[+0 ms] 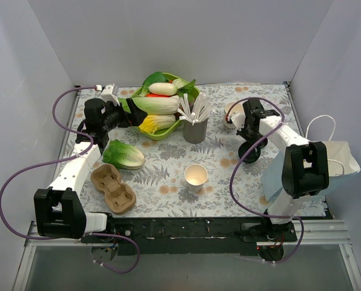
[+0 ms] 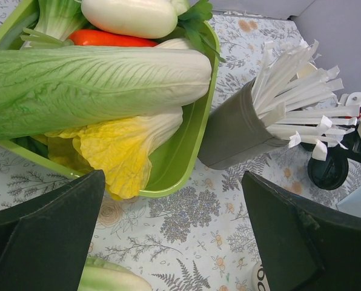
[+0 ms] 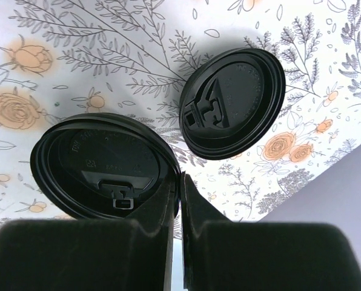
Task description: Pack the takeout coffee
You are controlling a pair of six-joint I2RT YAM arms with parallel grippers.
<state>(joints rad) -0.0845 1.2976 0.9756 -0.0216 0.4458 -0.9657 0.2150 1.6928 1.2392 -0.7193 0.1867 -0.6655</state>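
A cream-white paper cup (image 1: pixel 195 176) stands open and lidless at the middle of the table; its lettered edge (image 2: pixel 260 279) shows low in the left wrist view. A second white cup (image 1: pixel 231 115) with dark lettering stands at the back right, just left of my right gripper (image 1: pixel 248 136). My right gripper (image 3: pixel 179 182) is shut on the rim of a black plastic lid (image 3: pixel 99 162), held tilted above the cloth (image 1: pixel 248 151). Another black lid (image 3: pixel 232 103) lies on the table beyond it. My left gripper (image 2: pixel 174 242) hangs open and holds nothing, beside the green bowl (image 2: pixel 186 163).
The green bowl (image 1: pixel 168 133) holds cabbage and other vegetables. A grey cup of white straws (image 1: pixel 195 124) stands right of it. A loose lettuce (image 1: pixel 123 154) and a cardboard cup carrier (image 1: pixel 112 188) lie at the front left. A white paper bag (image 1: pixel 341 159) sits at the right edge.
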